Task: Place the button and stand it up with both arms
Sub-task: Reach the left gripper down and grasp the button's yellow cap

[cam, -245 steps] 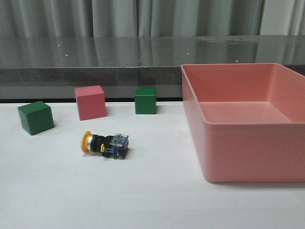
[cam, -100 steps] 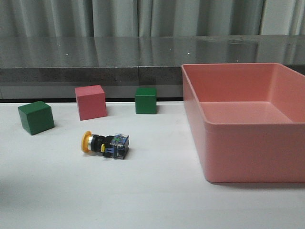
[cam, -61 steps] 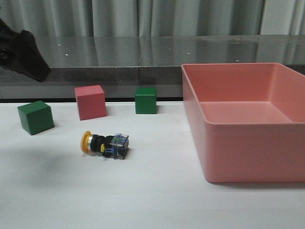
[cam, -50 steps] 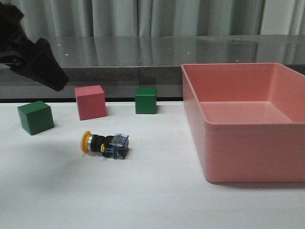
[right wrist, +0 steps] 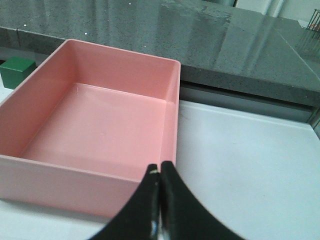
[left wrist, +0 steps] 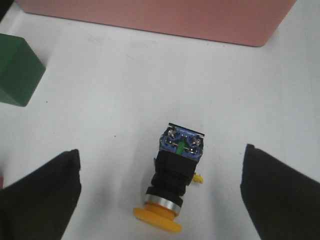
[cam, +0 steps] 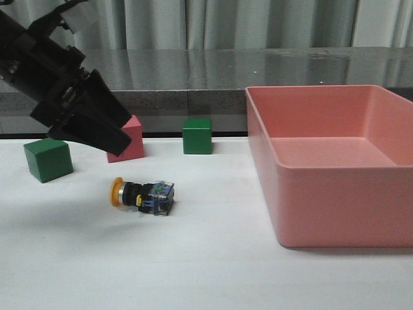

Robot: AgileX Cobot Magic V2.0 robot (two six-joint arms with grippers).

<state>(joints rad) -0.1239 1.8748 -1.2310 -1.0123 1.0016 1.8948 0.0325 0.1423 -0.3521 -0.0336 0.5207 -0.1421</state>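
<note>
The button [cam: 142,196] lies on its side on the white table, yellow cap to the left, clear-blue base block to the right. In the left wrist view the button [left wrist: 176,170] lies between my wide-open fingers [left wrist: 40,195], touching neither, cap toward the camera. My left gripper [cam: 126,137] hangs open above and to the left of the button, clear of it. My right gripper [right wrist: 160,167] is shut and empty, over the near right corner of the pink bin [right wrist: 100,125]. The right arm does not show in the front view.
A pink cube [cam: 134,143] stands behind my left gripper, partly hidden. Green cubes stand at the left [cam: 48,159] and back centre [cam: 197,135]. The large pink bin [cam: 329,194] fills the right side. A dark counter runs along the back.
My left arm has come into the front view from the upper left and moved down and right toward the button. The button and cubes have not moved.
</note>
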